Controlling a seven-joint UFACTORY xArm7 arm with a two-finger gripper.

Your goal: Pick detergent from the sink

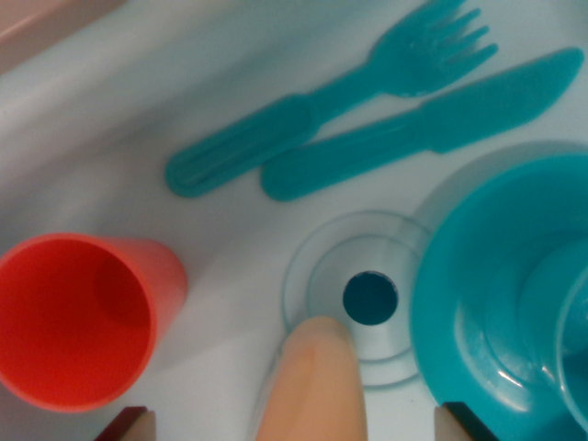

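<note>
The detergent (312,381) shows as a pale peach, rounded bottle end rising from the bottom middle of the wrist view, blurred and very close to the camera. Its tip lies over the rim of the sink drain (369,299). My gripper (292,424) is open. One fingertip (124,424) shows at the bottom left and the other fingertip (459,418) at the bottom right. The bottle stands between them with a gap on each side. The lower part of the bottle is out of view.
A red cup (78,322) stands in the white sink (230,276) at the lower left. A teal bowl (487,303) fills the right side, with something clear (574,340) at its edge. A teal fork (322,96) and knife (423,124) lie above.
</note>
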